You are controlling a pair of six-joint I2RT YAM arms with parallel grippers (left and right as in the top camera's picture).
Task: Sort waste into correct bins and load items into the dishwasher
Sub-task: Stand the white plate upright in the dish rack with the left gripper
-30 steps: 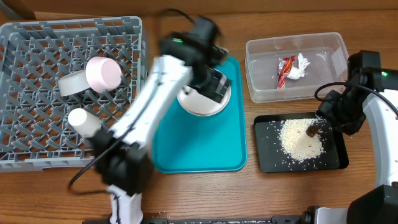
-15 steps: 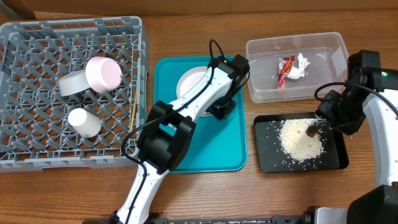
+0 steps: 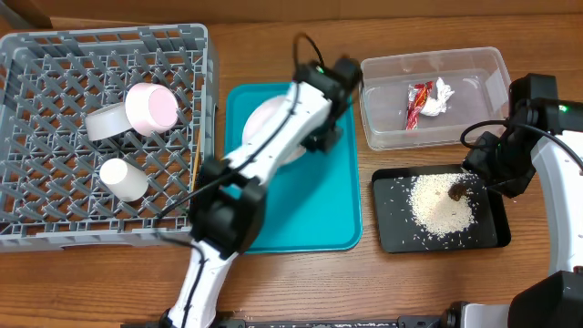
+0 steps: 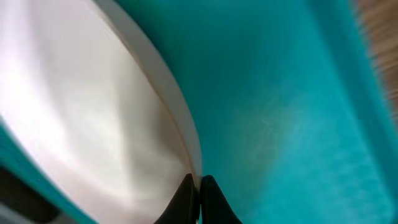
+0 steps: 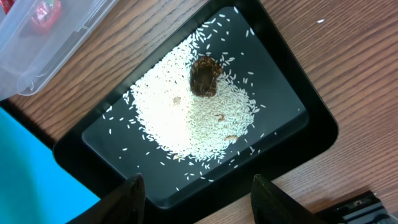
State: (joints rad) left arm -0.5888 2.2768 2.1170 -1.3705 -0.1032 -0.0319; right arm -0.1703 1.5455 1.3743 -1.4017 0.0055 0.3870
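The round white plate (image 3: pixel 264 123) is held just above the teal tray (image 3: pixel 301 219), and my left gripper (image 4: pixel 198 180) is shut on its right rim (image 4: pixel 180 134), one finger on each side. My right gripper (image 5: pixel 198 186) hangs open over the black tray (image 5: pixel 292 143), which holds rice (image 5: pixel 186 118) and a brown scrap (image 5: pixel 204 78). The red wrapper with tissue (image 3: pixel 424 98) is in the clear tub (image 3: pixel 492 68). In the grey rack (image 3: pixel 55 210) lie two bowls (image 3: pixel 150 107), a cup (image 3: pixel 123 179) and the chopsticks (image 3: pixel 198 155).
The left arm (image 3: pixel 264 159) stretches over the teal tray from the front edge. The right arm (image 3: pixel 537 137) stands at the table's right edge beside the black tray. Bare wood shows in front of both trays.
The left gripper has gone from wide open to shut on the plate's rim, and the plate has shifted slightly left under the arm. The right gripper has held still.
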